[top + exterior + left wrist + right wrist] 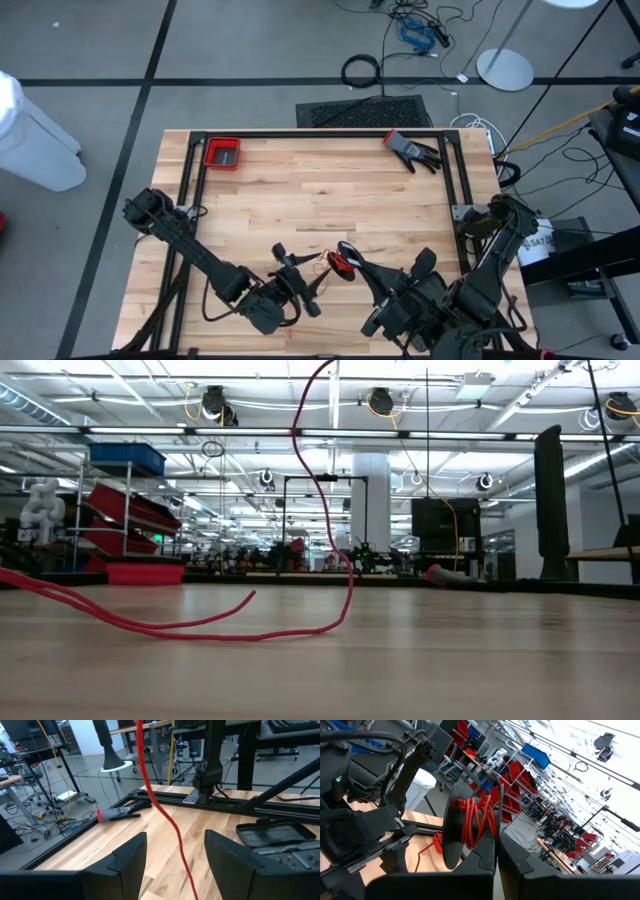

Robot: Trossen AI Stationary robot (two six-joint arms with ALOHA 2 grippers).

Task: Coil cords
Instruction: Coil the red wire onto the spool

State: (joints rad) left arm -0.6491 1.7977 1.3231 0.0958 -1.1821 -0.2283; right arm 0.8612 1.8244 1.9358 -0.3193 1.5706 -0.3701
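- Near the table's [320, 190] front edge, the right tool [496, 851] is clenched on a black disc [451, 831] wound with red cord [476, 820].
- Left tool [175, 855] just beside it, released, fingers apart, with loose cord running between them.
- Slack cord trails onto the tabletop.

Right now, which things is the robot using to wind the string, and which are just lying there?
For the job: red cord, black disc with cord wound on it, right tool shut on the disc, left tool open around the cord.

Just lying about: glove, red bin.
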